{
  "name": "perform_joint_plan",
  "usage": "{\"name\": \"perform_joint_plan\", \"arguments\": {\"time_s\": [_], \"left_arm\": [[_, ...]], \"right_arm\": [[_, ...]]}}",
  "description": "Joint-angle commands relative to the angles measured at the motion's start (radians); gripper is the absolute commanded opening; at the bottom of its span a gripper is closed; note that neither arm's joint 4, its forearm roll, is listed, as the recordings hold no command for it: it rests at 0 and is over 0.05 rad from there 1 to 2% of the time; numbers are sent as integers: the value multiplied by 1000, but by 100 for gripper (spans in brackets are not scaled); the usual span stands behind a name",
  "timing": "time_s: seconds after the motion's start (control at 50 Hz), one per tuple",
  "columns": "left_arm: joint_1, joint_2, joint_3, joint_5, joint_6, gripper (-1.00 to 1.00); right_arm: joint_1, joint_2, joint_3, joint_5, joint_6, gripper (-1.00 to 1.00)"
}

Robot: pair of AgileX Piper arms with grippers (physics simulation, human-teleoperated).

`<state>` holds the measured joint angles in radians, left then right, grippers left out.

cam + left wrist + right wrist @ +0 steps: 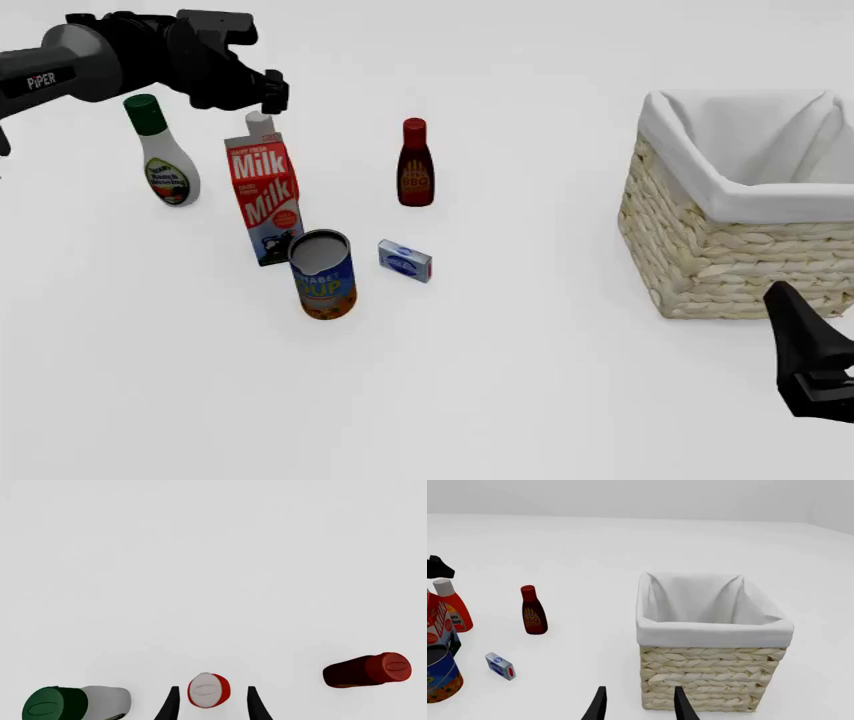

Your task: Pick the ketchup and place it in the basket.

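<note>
Hovering over the ketchup [209, 690], left gripper [210, 702] fingers apart, straddling the white cap. Bottle upright behind the milk carton [264, 200], well apart from the basket [727, 250]. Drop straight, probably clearing carton; squeeze below cap. Right gripper [637, 702] open, idle.

White table [534, 380] w/ ketchup [452, 611], milk carton [264, 200], dressing bottle [166, 155], sauce bottle [415, 165], can [323, 274], small box [404, 260], basket [741, 240].
</note>
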<state>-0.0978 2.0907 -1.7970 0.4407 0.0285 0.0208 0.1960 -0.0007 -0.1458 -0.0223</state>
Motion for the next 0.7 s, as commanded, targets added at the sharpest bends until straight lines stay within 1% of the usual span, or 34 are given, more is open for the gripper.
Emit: {"name": "perform_joint_plan", "arguments": {"time_s": [0.02,0.16,0.3,0.56,0.7], "left_arm": [[-1,19,-7,-5,0,100],[3,30,-2,-16,1,100],[10,48,-20,-15,3,100],[6,74,-31,-17,-3,100],[10,82,-35,-19,-2,100]], "right_arm": [[0,9,0,-5,3,100],[-2,2,0,-1,-1,100],[-3,9,0,-6,2,100],[-5,45,0,-34,-1,100],[-5,47,0,-33,-2,100]]}}
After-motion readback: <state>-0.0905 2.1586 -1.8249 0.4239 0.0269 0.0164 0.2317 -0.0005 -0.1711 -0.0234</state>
